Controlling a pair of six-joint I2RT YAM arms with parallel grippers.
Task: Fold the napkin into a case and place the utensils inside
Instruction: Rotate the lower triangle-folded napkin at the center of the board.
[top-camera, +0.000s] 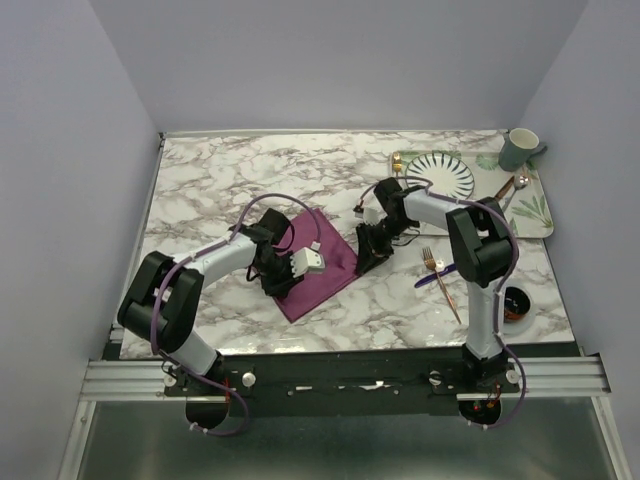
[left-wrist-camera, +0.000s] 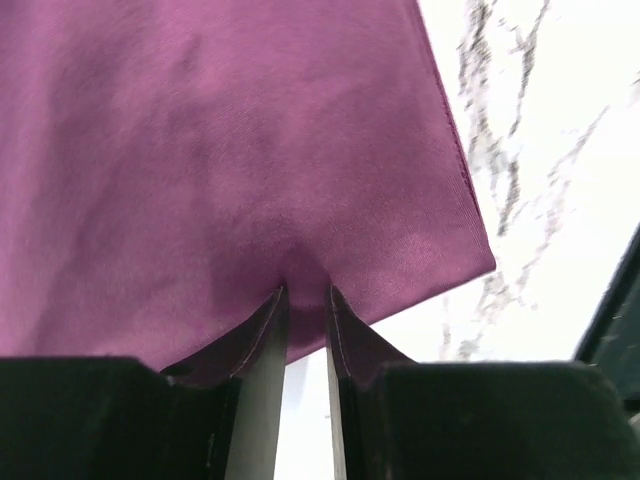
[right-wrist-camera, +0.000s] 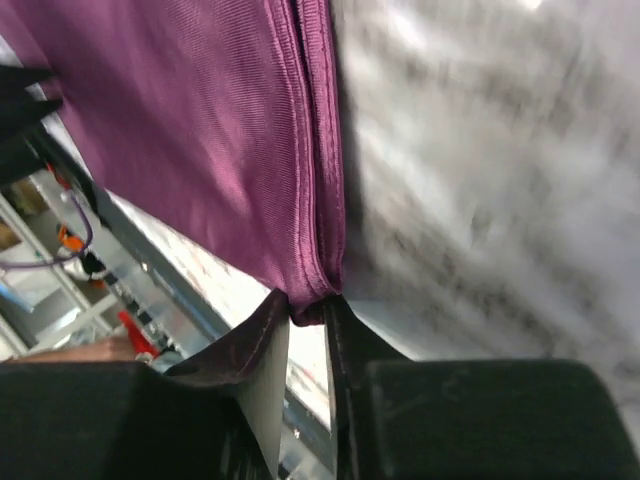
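Left hand (left-wrist-camera: 306, 300) hovers part open over the napkin (left-wrist-camera: 250, 150) at 9 o'clock, right hand (right-wrist-camera: 308, 305) pinches it at 3 o'clock; we judge its bite shallow, so cloth may slip free

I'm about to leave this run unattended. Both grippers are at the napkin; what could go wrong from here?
1. The right gripper pinches only the tip of a folded corner of the napkin. The shiny cloth may slip out and the fold could open.
2. The left gripper is part open above the napkin's edge, so an uneven pull could skew the fold.
3. The fork and knife lie beside the right arm, and a sweep might knock them.
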